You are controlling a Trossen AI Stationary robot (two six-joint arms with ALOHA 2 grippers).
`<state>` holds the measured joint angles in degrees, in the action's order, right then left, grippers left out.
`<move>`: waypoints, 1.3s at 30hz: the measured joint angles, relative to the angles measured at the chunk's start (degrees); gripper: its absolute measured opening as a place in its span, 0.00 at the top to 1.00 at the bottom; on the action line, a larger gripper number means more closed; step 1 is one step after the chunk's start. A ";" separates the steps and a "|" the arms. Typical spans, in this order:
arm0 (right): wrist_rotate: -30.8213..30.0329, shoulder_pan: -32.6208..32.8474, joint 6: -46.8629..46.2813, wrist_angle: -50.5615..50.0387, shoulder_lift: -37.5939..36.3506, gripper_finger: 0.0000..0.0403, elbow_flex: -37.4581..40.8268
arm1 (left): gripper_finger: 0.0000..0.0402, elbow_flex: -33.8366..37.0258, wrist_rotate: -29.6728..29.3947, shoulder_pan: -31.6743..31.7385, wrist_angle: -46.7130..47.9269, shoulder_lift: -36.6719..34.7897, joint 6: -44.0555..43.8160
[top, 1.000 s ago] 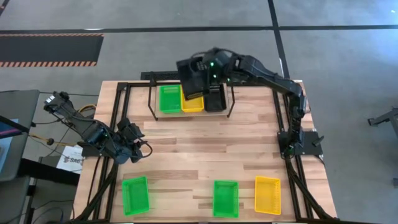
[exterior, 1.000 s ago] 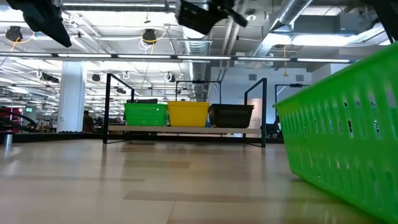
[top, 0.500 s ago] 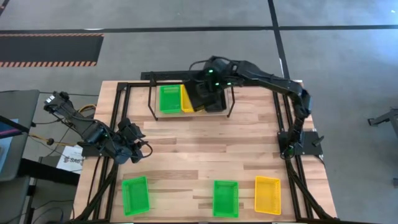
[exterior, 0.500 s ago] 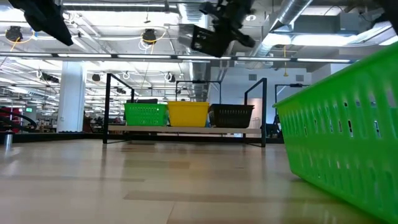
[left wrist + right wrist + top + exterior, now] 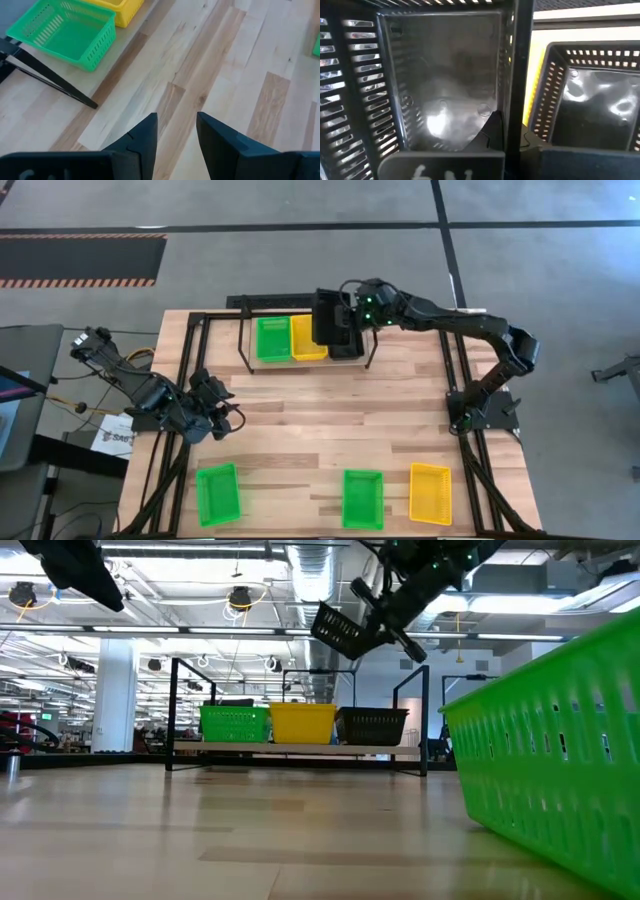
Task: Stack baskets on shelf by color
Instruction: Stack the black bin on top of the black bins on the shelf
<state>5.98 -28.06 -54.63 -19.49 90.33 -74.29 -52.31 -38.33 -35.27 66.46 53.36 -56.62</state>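
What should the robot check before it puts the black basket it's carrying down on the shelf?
1. Grip: the right hand is shut on the wall of the carried black basket. Ok.
2. Spot: a black basket already sits on the shelf, beside the yellow basket and the green basket. Ok.
3. Lined up: from above, the carried basket hangs over the black end of the shelf. Ok.
4. Level: the carried basket is tilted in the air, not flat. Not ok.
5. Left hand: open, well above the table, near the shelf's left front corner. Ok.
6. Whether it will clear the shelf's upright end loop: cannot tell.
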 joint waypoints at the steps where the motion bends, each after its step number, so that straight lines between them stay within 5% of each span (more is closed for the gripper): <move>1: 0.04 -0.33 0.02 0.09 0.03 1.00 -0.02 | 0.69 0.00 -0.02 0.00 0.00 0.00 -0.02; 11: -1.16 -1.74 0.96 -7.08 0.23 1.00 -2.46 | 0.69 0.00 -0.97 0.00 0.00 0.00 -3.41; 27: 9.52 2.00 6.87 -6.02 12.09 1.00 -12.05 | 0.69 0.00 -1.70 0.00 -0.45 0.00 -4.37; 35: 10.44 1.08 10.84 -14.89 14.99 1.00 -16.32 | 0.69 0.00 -1.83 0.00 -0.46 0.00 -5.77; 39: 6.25 0.56 13.00 -22.07 15.05 1.00 -16.24 | 0.69 0.00 -1.81 0.00 -0.46 0.00 -5.79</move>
<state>12.23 -27.50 -41.63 -41.55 105.38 -90.53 -52.31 -40.14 -35.27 66.00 53.36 -62.41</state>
